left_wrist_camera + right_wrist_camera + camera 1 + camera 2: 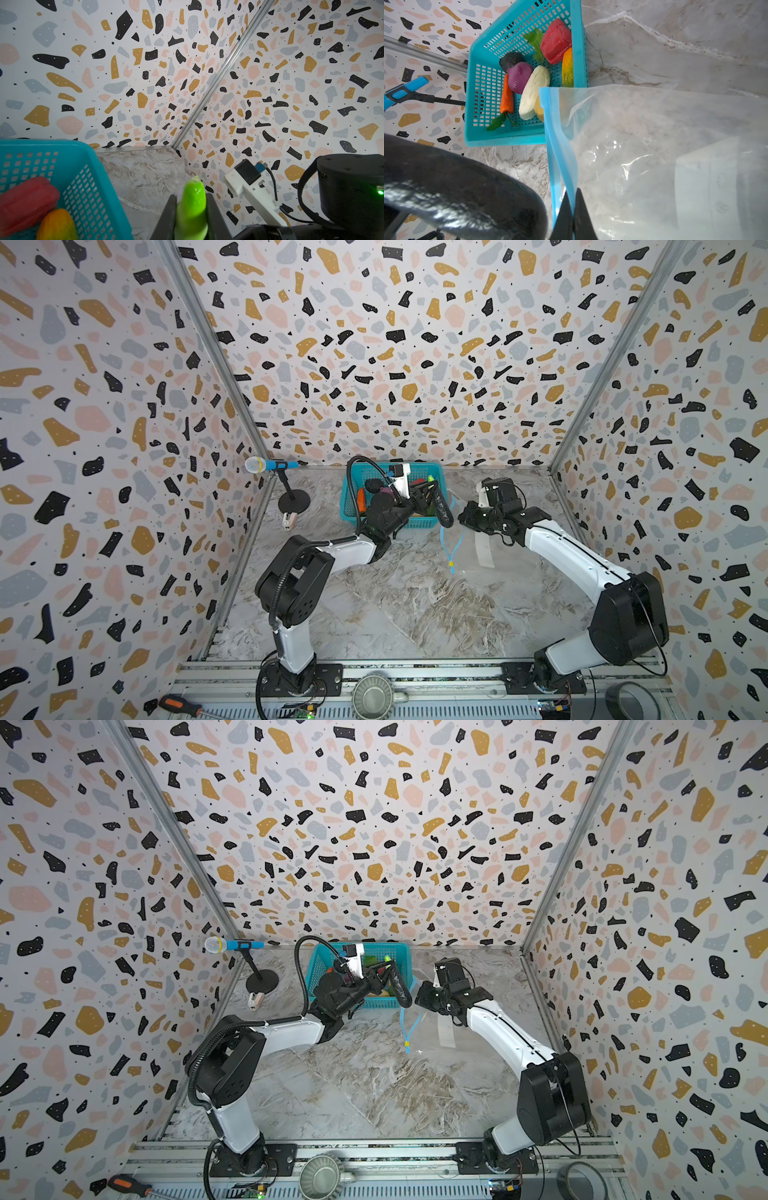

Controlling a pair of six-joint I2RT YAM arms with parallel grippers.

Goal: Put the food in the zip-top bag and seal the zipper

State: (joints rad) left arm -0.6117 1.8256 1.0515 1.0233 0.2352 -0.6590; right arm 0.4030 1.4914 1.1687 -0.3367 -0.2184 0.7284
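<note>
Dark eggplant held aloft at the right near corner of the teal basket, just beside the mouth of the zip-top bag.

Findings: the left pincer is clenched on the eggplant's green stem end. The eggplant's long axis slants from the stem, toward the back wall, to the blunt dark end, which points near-right at the bag. The right pincer is clamped on the zipper. In both top views this light blue strip runs roughly back to front, with the yellow slider tab at its near end. The clear bag body lies on the desk to the right, white label patch visible. Still in the basket are the carrot, purple onion, white radish and red pepper.
</note>
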